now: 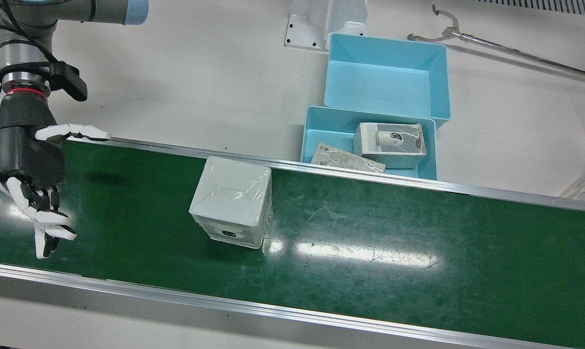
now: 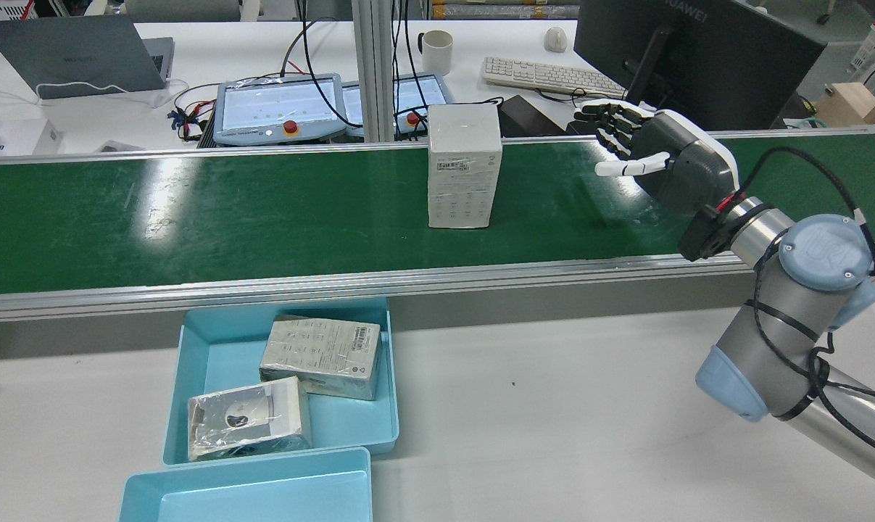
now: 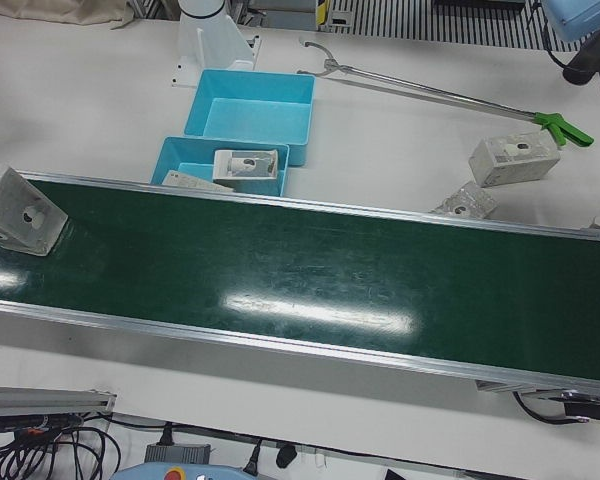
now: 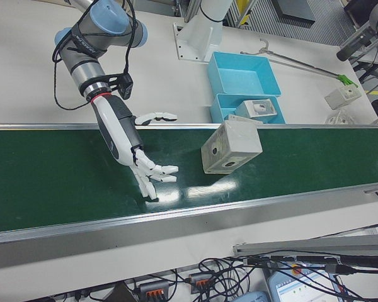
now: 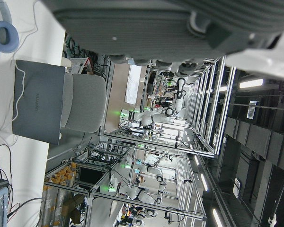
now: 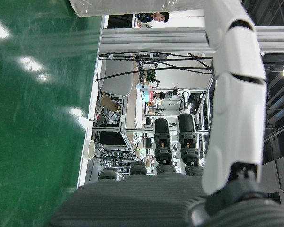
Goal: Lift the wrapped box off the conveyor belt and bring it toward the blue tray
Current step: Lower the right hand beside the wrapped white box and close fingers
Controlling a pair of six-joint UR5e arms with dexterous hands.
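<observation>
**Spotter:** Where's the package, and what are your hands doing?

**Me:** The white film-wrapped cardboard box (image 1: 231, 201) stands upright mid-belt on the green conveyor belt (image 1: 370, 242), nothing touching it. My right hand (image 1: 33, 167) hovers over the belt well to one side of it, fingers spread, holding nothing. Of the left hand I only get its own camera, showing a sliver of palm, so I cannot tell its state.

**Spotter:** What worries you?

**Me:** The box is tall and the wrap looks slick. If I come in sideways and catch it with one fingertip first, I reckon it tips or skids. If the belt is running, I could close on air. A loose grip might slip on the way over.

**Spotter:** Count for me.

**Me:** One box on the belt. Two light-blue plastic trays: the near blue tray (image 1: 311, 128) by the belt rail holds two wrapped packages (image 1: 389, 144), the far tray (image 1: 387, 77) none. Three more packages (image 3: 513, 158) and a long metal reacher tool (image 3: 430, 92) lie on the white tabletop (image 1: 200, 87).
</observation>
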